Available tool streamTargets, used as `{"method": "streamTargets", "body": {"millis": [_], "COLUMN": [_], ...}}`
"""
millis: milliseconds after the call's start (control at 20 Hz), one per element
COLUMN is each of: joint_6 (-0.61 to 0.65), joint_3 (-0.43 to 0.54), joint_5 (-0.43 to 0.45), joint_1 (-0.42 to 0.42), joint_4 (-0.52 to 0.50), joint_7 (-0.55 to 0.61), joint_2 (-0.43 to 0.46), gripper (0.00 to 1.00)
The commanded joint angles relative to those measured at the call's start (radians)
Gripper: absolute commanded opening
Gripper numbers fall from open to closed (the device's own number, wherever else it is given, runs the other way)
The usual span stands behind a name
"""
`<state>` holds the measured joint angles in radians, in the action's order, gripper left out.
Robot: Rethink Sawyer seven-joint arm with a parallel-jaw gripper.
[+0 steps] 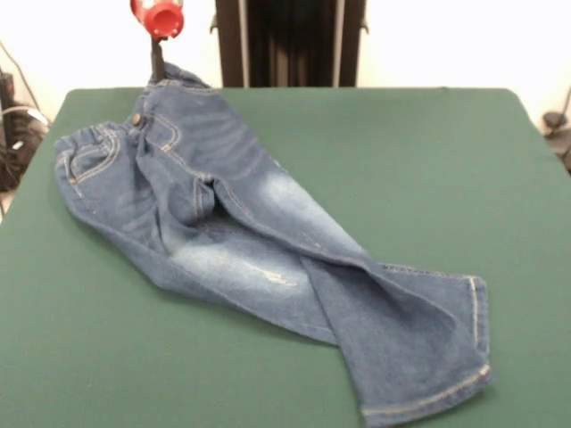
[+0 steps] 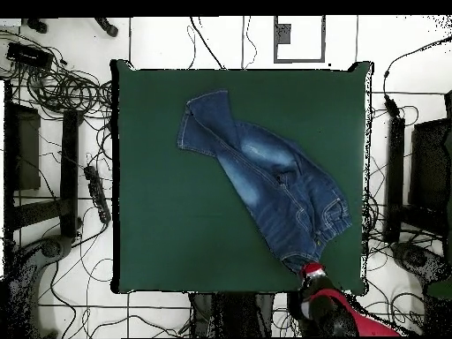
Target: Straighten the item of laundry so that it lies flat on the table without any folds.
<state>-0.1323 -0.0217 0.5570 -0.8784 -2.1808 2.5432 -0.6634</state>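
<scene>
The blue denim jeans lie on the dark green table, with the waistband at the far left and the legs running to the near right. The legs overlap and the fabric is creased at the crotch. My gripper, below its red wrist, is shut on a corner of the waistband at the table's far edge and holds it slightly raised. In the overhead view the jeans run diagonally across the table, and the gripper is at their lower right end.
The robot's black pedestal stands behind the table's far edge. Cables and dark equipment lie on the floor around the table. More cables show at the left edge of the front view.
</scene>
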Motion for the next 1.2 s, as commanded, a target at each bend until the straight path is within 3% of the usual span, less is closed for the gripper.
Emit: {"method": "streamTargets", "body": {"millis": [50,350,650,700,950,1200], "joint_6": [-0.092,-0.058,-0.031,-0.062,-0.149,-0.118], "joint_3": [-0.106,-0.065,-0.015,-0.042,-0.111,-0.129], "joint_5": [0.206,0.317,0.366,0.358,0.287,0.246], "joint_1": [-0.106,-0.218,-0.237,-0.2,-0.084,0.014], "joint_4": [0.086,0.221,0.277,0.285,0.288,0.288], "joint_7": [-0.042,-0.065,-0.057,-0.032,0.002,0.031], "joint_2": [0.231,0.321,0.329,0.335,0.347,0.324], "gripper": [0.0,0.0,0.0,1.0,1.0,1.0]}}
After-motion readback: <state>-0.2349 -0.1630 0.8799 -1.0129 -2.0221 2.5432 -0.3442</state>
